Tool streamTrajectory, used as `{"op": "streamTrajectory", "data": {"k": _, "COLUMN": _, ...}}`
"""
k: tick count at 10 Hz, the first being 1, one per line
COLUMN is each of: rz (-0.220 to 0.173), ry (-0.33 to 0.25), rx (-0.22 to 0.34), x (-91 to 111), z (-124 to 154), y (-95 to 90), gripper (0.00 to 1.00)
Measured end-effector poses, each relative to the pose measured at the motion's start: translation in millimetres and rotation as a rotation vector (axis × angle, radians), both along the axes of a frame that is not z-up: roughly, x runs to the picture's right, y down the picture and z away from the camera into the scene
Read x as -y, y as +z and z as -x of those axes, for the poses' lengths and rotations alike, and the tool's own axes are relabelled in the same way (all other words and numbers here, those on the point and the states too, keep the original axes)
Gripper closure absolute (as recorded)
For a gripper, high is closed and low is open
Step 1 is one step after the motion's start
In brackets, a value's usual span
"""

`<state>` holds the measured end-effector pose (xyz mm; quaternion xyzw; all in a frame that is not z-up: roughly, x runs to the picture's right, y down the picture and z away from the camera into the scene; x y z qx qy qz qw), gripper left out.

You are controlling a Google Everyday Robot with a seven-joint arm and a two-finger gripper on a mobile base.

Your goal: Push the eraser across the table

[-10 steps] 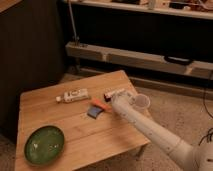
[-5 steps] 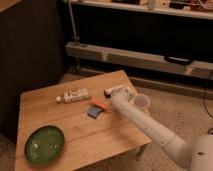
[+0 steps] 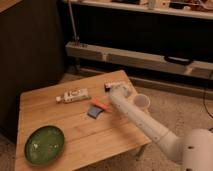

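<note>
So, gripper (image 3: 114, 89) sits at far side of table (image 3: 75, 125), right at the eraser (image 3: 108, 85), which lies near the far right edge; can't tell grip state. Orange stick (image 3: 100, 104) & blue piece (image 3: 94, 112) lie mid-table, white tube (image 3: 73, 95) to their left, green plate (image 3: 44, 145) near front-left corner, white cup (image 3: 141, 102) beside arm

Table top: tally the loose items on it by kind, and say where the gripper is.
On the table:
Green plate: 1
White tube: 1
Orange stick: 1
Blue flat piece: 1
White cup: 1
Eraser: 1
Total: 6
The gripper is at the far edge, beside the eraser.
</note>
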<state>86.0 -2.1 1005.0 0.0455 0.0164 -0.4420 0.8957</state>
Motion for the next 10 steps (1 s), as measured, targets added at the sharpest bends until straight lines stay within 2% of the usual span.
{"op": "streamTrajectory", "data": {"k": 3, "rz": -0.026, "ry": 0.026, "rx": -0.026, "x": 21, "z": -12, "y": 9.6, "gripper": 1.0}}
{"op": "streamTrajectory", "data": {"k": 6, "rz": -0.029, "ry": 0.028, "rx": -0.043, "x": 32, "z": -19, "y": 15.4, "gripper": 1.0}}
{"op": "streamTrajectory", "data": {"k": 8, "rz": -0.048, "ry": 0.038, "rx": -0.021, "x": 32, "z": -23, "y": -3.5, "gripper": 1.0}}
{"op": "streamTrajectory", "data": {"k": 10, "rz": -0.06, "ry": 0.063, "rx": 0.009, "x": 29, "z": -30, "y": -39.5, "gripper": 1.0}}
